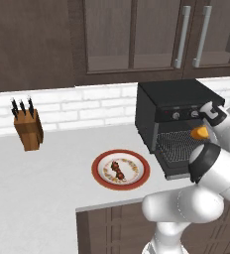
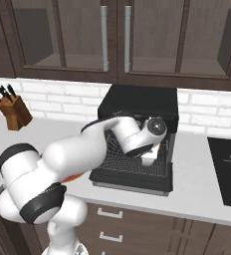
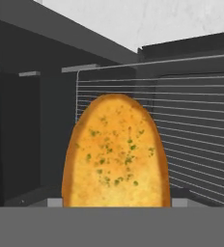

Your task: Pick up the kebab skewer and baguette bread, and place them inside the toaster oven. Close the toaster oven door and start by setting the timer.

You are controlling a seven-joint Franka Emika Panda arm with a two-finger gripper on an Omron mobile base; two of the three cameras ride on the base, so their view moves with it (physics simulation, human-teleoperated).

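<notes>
My gripper (image 1: 202,128) is shut on the baguette bread (image 1: 200,132), a golden-orange piece held at the mouth of the black toaster oven (image 1: 172,95). In the hand view the baguette bread (image 3: 116,152) stands upright close to the camera and the fingertips show on either side of it, with the wire rack (image 3: 196,125) behind it. The toaster oven door (image 2: 132,180) lies dropped open and flat in front of the oven. On the red-rimmed plate (image 1: 98,171) to the left of the oven lies the kebab skewer (image 1: 118,170), dark and chunky.
A wooden knife block (image 1: 28,128) stands at the back left of the white counter. Small silver knobs (image 1: 176,115) run along the oven front above the opening. A black cooktop (image 2: 228,169) lies right of the oven. Wall cabinets hang above.
</notes>
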